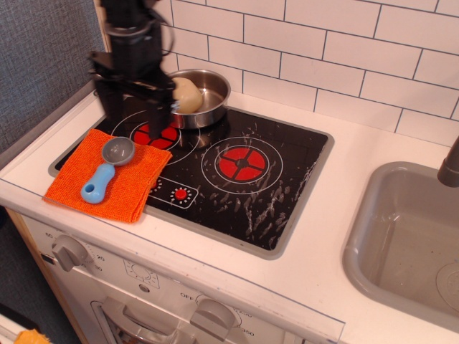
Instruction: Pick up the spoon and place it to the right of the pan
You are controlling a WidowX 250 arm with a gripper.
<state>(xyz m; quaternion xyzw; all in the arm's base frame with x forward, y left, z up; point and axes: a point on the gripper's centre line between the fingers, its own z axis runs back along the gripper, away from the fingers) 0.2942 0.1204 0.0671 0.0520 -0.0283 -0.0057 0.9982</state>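
The spoon (107,166) lies on an orange cloth (109,174) at the hob's front left, its grey bowl toward the back and its light-blue handle toward the front. The shiny steel pan (201,97) stands on the back left burner with a pale potato-like lump (185,94) in it; the arm hides its handle. My black gripper (136,118) hangs open and empty just above and behind the spoon's bowl, one finger on each side, blurred by motion.
The black hob (237,179) has a red burner (242,164) to the right of the pan. A grey sink basin (409,236) lies at the far right with a dark tap (450,166). White tiled wall behind, wooden post at back left.
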